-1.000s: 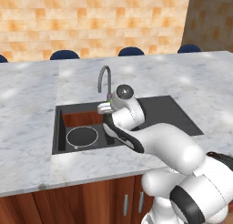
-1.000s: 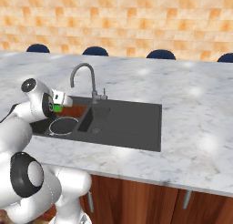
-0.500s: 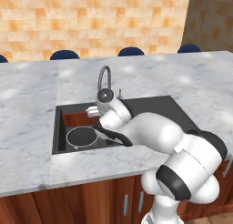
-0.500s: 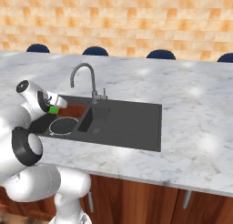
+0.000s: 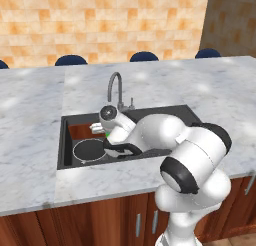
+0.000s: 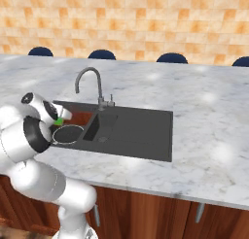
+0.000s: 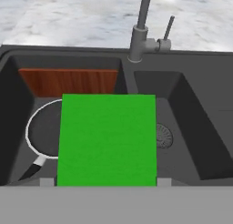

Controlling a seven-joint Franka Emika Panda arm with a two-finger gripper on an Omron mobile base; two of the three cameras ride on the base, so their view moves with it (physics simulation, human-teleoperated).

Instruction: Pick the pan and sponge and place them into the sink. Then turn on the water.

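The gripper [image 7: 107,182], closed on the green sponge [image 7: 108,139], has been lowered over the sink [image 5: 165,115]; the pan [image 5: 90,151] already lies at nine o'clock; release is judged next

Two rear base views sharing sink [image 5: 170,115], hand view close above

I see the pan [image 5: 89,151] lying in the sink's [image 5: 172,113] left basin. The sponge [image 7: 107,139] hangs above that basin, partly over the pan. The faucet [image 5: 115,88] stands behind, between the two basins.
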